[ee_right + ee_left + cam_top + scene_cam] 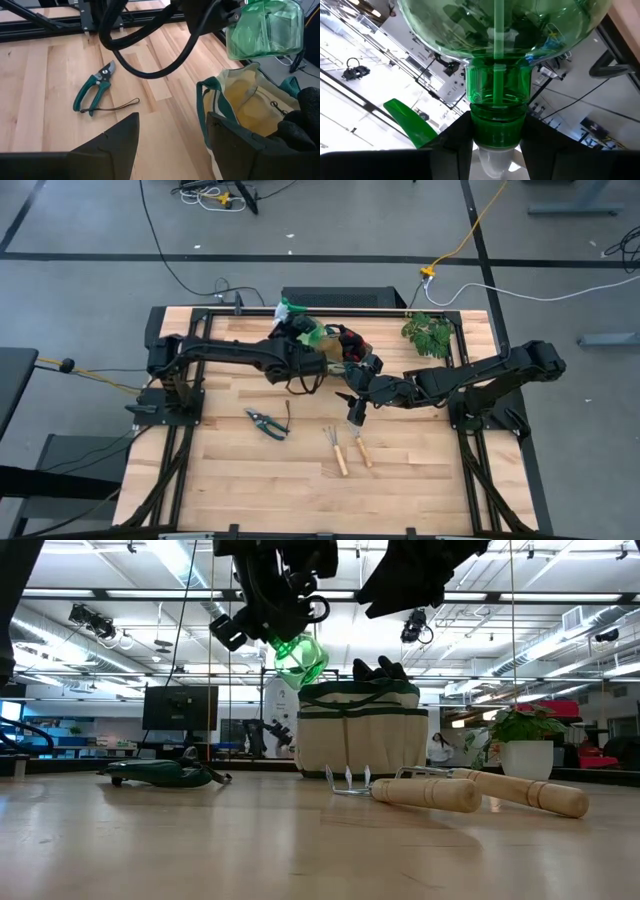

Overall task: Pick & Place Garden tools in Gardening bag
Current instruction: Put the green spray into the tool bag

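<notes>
a wooden table (250, 480) seen from above, with two dark robot arms reaching in from either side. going left to right: the left arm stretches from the table's left edge toward the back middle, and its tool (492, 145) is pinching the neck of a green spray bottle (312, 333), holding it in the air above the open bag. in the left wrist view the clear green bottle (495, 60) fills the frame, its neck clamped between two dark fingers (452, 137). in the low view the bottle (298, 655) hangs tilted just above the bag's rim.

on the table in front of the left arm lie green-handled pruning shears (266, 423) with a thin dark cord beside them. to their right, two wooden-handled mini rakes (347, 448) lie side by side, near each other, tines pointing toward the back.

at the back middle stands the beige canvas bag (360, 735) with dark green trim, upright, with red-and-black gloves (352, 342) poking out of its top. the right tool (170, 145) is spread open in the air in front of the bag (235, 127), both fingers outside it. a leafy potted plant (428, 334) stands at the back right, with the right arm reaching in from that side
</notes>
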`<state>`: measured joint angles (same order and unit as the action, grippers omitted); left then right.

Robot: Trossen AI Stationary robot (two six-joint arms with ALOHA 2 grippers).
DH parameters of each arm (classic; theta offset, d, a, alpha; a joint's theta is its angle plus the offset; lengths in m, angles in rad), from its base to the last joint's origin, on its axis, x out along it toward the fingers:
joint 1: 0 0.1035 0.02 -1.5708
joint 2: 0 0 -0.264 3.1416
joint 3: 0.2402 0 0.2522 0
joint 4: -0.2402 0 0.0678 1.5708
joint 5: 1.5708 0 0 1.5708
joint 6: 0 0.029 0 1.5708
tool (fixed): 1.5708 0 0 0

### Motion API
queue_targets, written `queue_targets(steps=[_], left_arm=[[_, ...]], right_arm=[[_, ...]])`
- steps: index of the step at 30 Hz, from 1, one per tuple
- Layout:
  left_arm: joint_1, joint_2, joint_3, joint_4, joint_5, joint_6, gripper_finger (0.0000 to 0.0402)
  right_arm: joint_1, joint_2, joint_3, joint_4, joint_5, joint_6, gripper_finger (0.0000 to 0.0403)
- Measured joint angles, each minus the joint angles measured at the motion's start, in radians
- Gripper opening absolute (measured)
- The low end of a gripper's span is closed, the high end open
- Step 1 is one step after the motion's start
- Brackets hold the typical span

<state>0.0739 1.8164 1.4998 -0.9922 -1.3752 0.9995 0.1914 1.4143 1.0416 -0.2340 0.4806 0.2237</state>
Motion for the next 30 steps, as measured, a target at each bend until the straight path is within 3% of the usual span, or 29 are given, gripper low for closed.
queue_targets(steps=[19, 25, 30], left_arm=[[-0.016, 0.036, 0.017, 0.101, 0.019, 0.045, 0.0137], [-0.020, 0.111, 0.129, 0.121, 0.019, 0.040, 0.0137], [-0.021, 0.184, 0.235, 0.010, 0.018, 0.034, 0.0137]], right_arm=[[0.000, 0.000, 0.000, 0.005, 0.001, 0.002, 0.0233], [0.000, 0.000, 0.000, -0.007, 0.000, 0.003, 0.0233], [0.000, 0.000, 0.000, -0.032, -0.005, 0.004, 0.0233]])
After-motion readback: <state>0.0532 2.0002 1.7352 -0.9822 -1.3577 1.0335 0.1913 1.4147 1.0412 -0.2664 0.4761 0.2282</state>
